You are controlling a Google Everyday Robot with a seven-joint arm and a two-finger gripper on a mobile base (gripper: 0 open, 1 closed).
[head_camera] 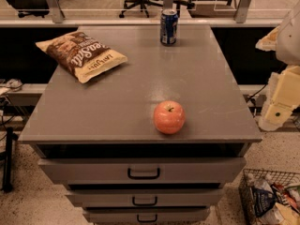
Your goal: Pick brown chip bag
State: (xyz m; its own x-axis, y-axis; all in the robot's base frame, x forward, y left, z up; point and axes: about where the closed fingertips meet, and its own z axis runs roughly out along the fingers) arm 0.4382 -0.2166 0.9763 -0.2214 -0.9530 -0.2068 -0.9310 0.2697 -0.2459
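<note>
The brown chip bag lies flat at the back left of the grey cabinet top. It is dark brown with cream-yellow ends and white script lettering, and its long axis runs diagonally. My gripper and cream-coloured arm are at the right edge of the view, off the cabinet's right side and far from the bag. Nothing shows held in it.
A red-orange apple sits near the front edge, right of centre. A blue soda can stands at the back centre. The cabinet has several drawers below. A wire basket of items stands on the floor at the lower right.
</note>
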